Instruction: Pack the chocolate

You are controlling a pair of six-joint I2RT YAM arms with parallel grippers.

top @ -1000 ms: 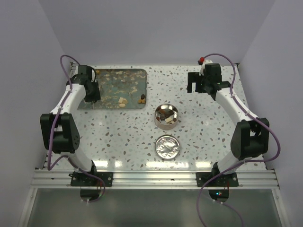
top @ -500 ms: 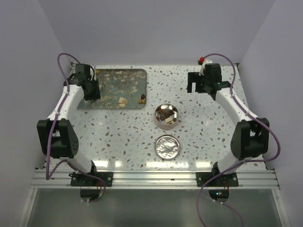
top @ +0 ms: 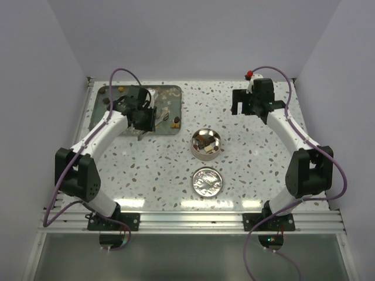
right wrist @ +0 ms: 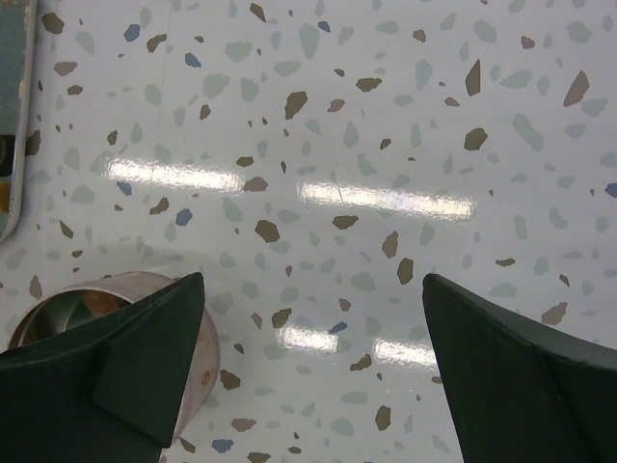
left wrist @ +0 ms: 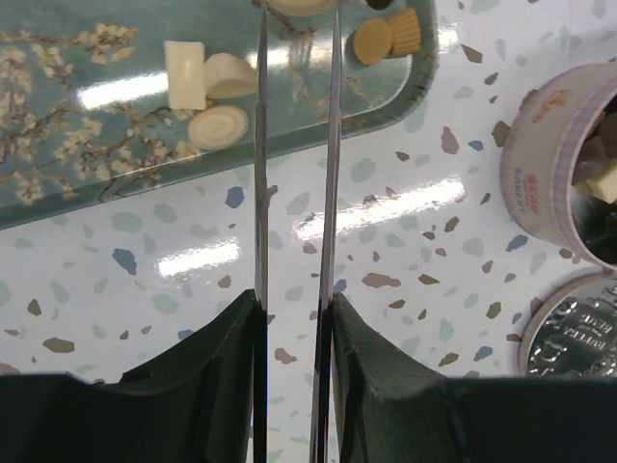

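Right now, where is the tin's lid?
In the top view the lid lies flat on the table, just nearer the arm bases than the open tin, apart from it.

Speckled table [top: 246, 175] is carrying three things in the top view: tray [top: 174, 89] sitting upper left, tin [top: 206, 156] sitting centre off the tray's lower-right corner, lid [top: 207, 181] lying flat just below the tin, not touching.

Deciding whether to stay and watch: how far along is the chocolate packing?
Done: a few pieces lie in the tin. In hand: the left gripper appears to pinch a pale lump over the tray; the right gripper hangs open. Left: several pale and tan pieces on the tray, and the lid lies beside the tin.
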